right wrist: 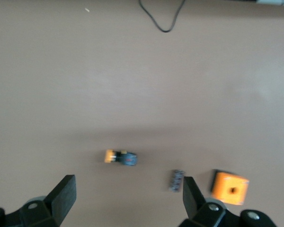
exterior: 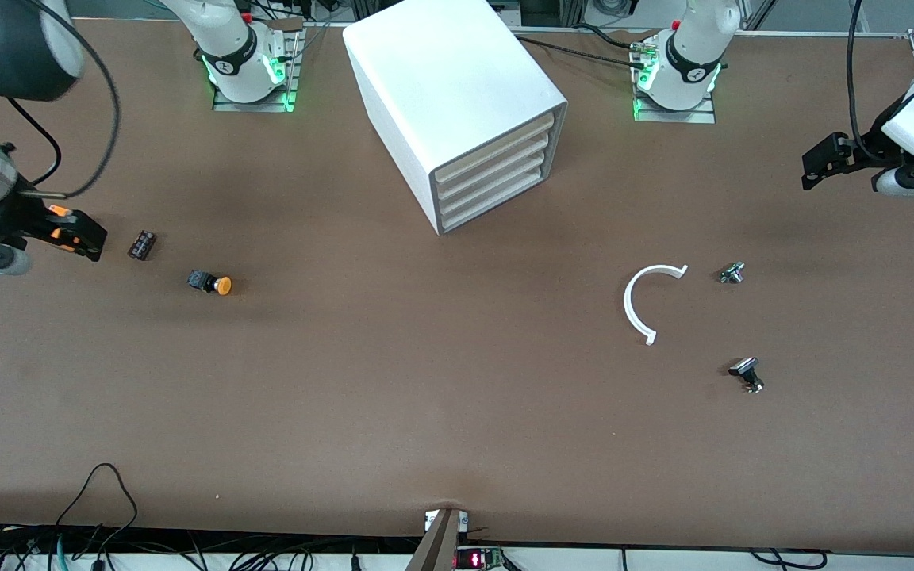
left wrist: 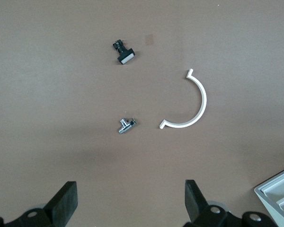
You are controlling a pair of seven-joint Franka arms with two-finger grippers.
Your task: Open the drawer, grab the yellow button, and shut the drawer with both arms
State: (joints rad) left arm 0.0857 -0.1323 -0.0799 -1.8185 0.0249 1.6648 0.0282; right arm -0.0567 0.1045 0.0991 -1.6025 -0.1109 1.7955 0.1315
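- The drawer, top of 4 fronts in the cabinet, looks fully shut, so opening it is the step in hand.
- The button lies out on the table toward the right arm's end, not in the drawer, near a small black part and nearer the front camera than it.
- The right gripper hangs over the table's edge at that end, fingers spread wide and holding nothing; an orange cube sits close under it in the right wrist view.
- The left gripper hangs over the other end, also spread and free, near a white half-ring and 2 small metal parts.
- The fronts face the left arm's end at an angle, so I judge the left arm better placed to pull.
- Advice: line the fingers up square to the angled front, catch only the top lip, and pull straight along the drawer's run.
- The cabinet may slide; the right arm could steady it.
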